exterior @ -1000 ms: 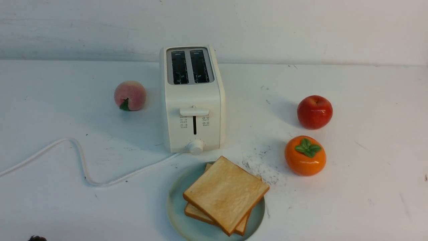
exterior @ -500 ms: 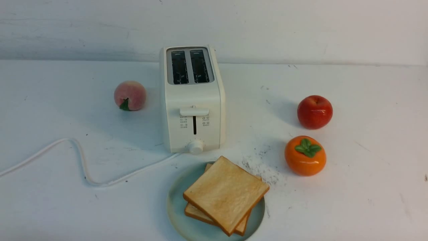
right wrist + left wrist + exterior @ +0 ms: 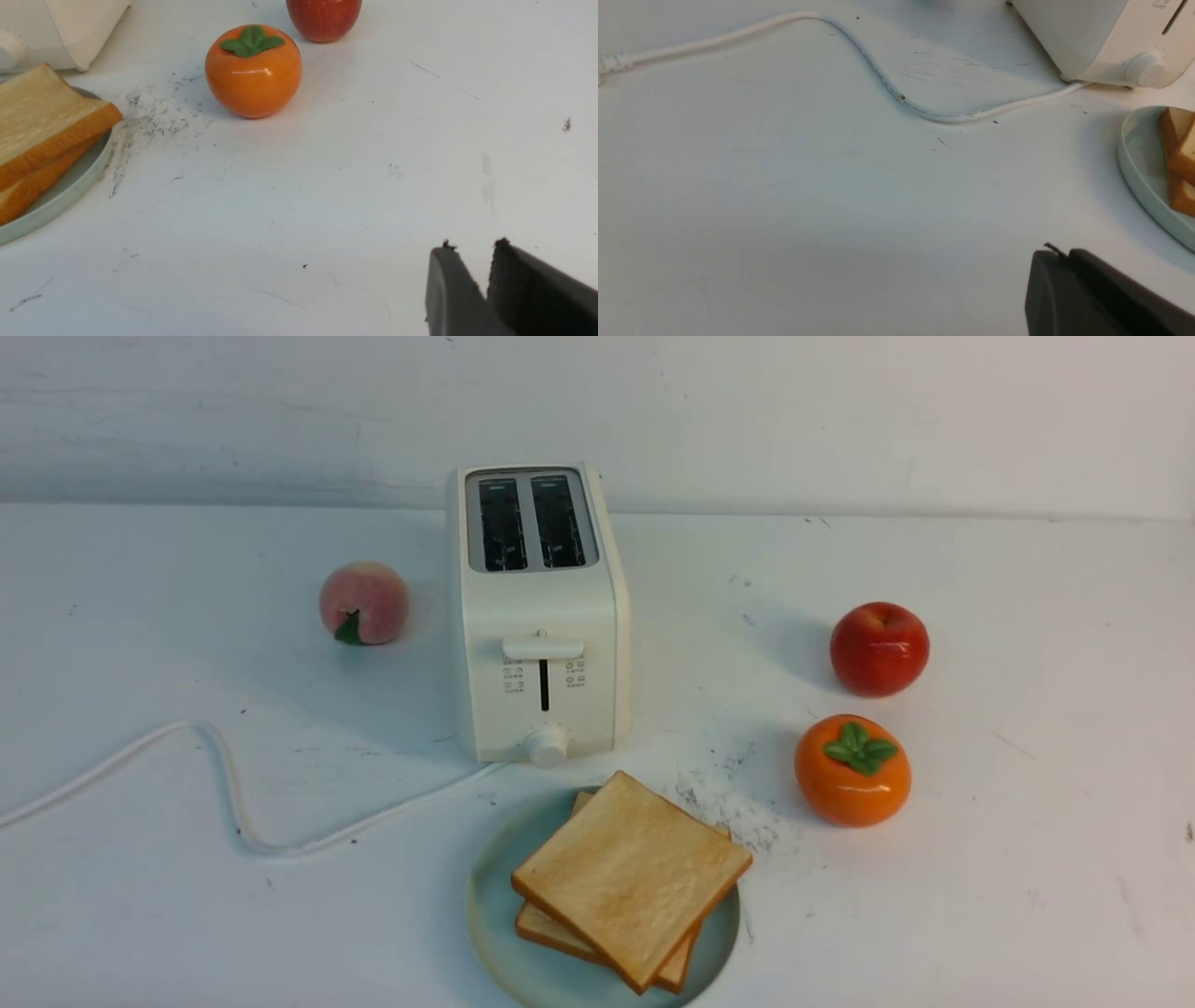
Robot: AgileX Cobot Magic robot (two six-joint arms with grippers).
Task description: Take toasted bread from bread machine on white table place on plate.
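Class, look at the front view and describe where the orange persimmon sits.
The persimmon stands on the table, on the robot's right, just nearer than the apple.

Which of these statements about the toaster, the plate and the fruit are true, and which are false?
1. Both slots of the bread machine are empty. True.
2. Only one slice lies on the plate. False: two do, the upper slice turned across the lower slice.
3. The persimmon has green leaves on top. True.
4. The peach is on the plate. False: it is on the white table, to the left of the bread machine.
5. The red apple touches the bread machine. False: it stands apart, to the right.
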